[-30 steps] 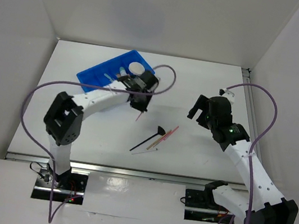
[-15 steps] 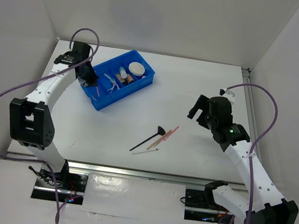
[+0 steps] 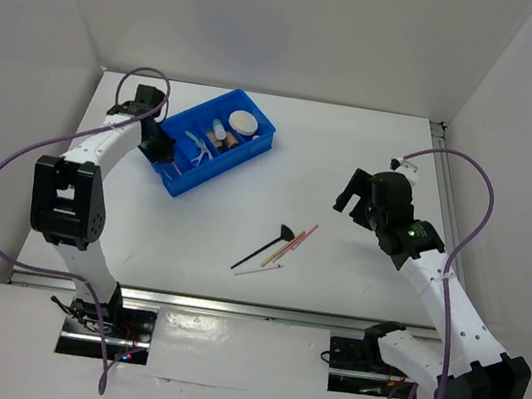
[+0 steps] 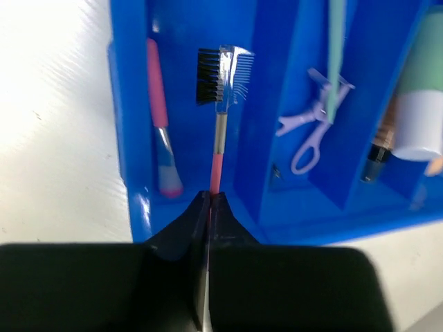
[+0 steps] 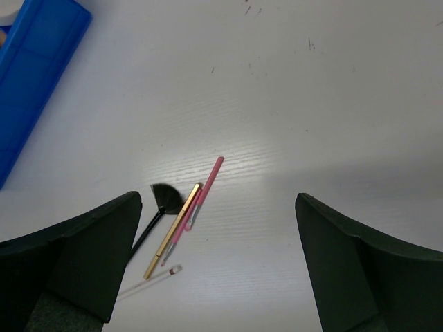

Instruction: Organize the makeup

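While bent over the bin (image 4: 119, 104), left gripper (image 4: 209, 202) is clamped on a comb brush (image 4: 220, 76), pink handle. Right gripper (image 5: 216, 202): raised over table, fingers apart.

Left arm (image 3: 100, 145) and right arm (image 3: 449, 302): built of white links, joined by blocky black joint housings (image 3: 68, 206). Purple cable (image 3: 5, 173) run along each arm. Small green light (image 3: 412, 233) noted on black wrist section of right arm. Bases (image 3: 103, 321) mounted on bare metal plates, thin red wires seen there. Left gripper (image 4: 208, 207) and right gripper (image 5: 218, 204) finished in matte black; fingers (image 5: 69, 256) wedge-shaped.
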Controlling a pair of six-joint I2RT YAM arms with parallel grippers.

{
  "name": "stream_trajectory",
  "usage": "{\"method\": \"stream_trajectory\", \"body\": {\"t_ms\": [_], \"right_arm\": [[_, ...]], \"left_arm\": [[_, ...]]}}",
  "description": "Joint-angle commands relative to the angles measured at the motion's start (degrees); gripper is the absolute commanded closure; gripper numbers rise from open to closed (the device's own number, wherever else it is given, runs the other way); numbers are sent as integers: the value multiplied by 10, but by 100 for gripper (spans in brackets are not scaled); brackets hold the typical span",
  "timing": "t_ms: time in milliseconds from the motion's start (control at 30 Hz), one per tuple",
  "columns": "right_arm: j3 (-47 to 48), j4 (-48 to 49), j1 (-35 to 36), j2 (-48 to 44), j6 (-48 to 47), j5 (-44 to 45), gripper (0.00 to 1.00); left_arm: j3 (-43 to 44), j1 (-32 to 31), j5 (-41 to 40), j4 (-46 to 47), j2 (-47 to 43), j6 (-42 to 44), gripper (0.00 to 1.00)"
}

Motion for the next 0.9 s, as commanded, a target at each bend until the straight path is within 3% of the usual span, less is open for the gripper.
{"method": "stream_trajectory", "body": {"t_ms": [0,33,67,167,367,433,633,767,867], "right_arm": [[11,2,-2,-2,-5,12,0],[11,2,-2,-2,-5,12,0],[11,-3,-2,-2,-5,12,0],[16,-4,-2,-2,-5,12,0],[21,-4,-2,3,-5,7,0],[22,-4,-2,3,-5,7,0],[22,-15,-2,-2,-5,19,0],[22,-21,-2,-12,-5,25,0],[22,-27,-2,-18,-5,30,0]], "left_arm": [[21,8,-31,0,17,-29,84],[29,8,-31,-1,17,-29,75],[39,8,-31,-1,23,-23,60],[46,8,-37,-1,23,-1,39],[68,-45,-68,11,-27,77,39],[76,-78,-54,29,-46,149,41],[45,-273,-25,31,-54,299,45],[15,-386,-33,16,-21,318,40],[-9,-432,-47,11,-4,324,30]]}}
